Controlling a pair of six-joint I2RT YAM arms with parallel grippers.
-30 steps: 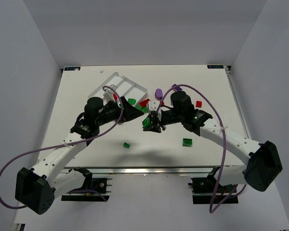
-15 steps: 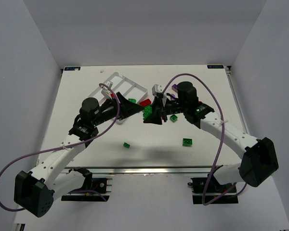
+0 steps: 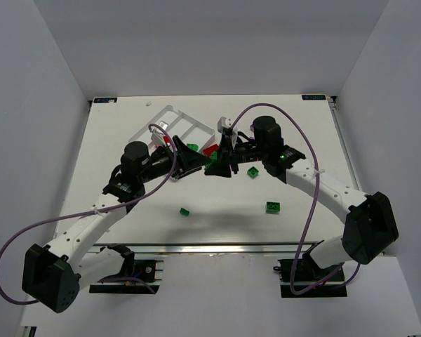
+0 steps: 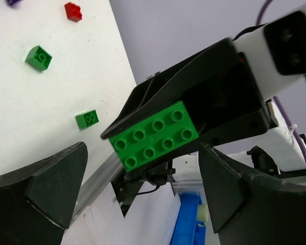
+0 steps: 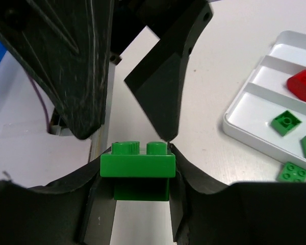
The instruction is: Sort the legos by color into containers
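One clash risk: right gripper (image 5: pixel 137 169), clamped on green brick (image 4: pixel 155 135), close to left gripper (image 3: pixel 194 164), agape and empty, at 9 o'clock.

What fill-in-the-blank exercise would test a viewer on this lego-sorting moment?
1. The right gripper is shut on a ___ studded plastic brick.
2. In the left wrist view, that brick shows ___ studs.
3. The left gripper is ___, holding nothing.
4. In the white plastic compartment tray, the lone brick one compartment over from the green square brick is ___.
Missing words: green; eight; open; red.
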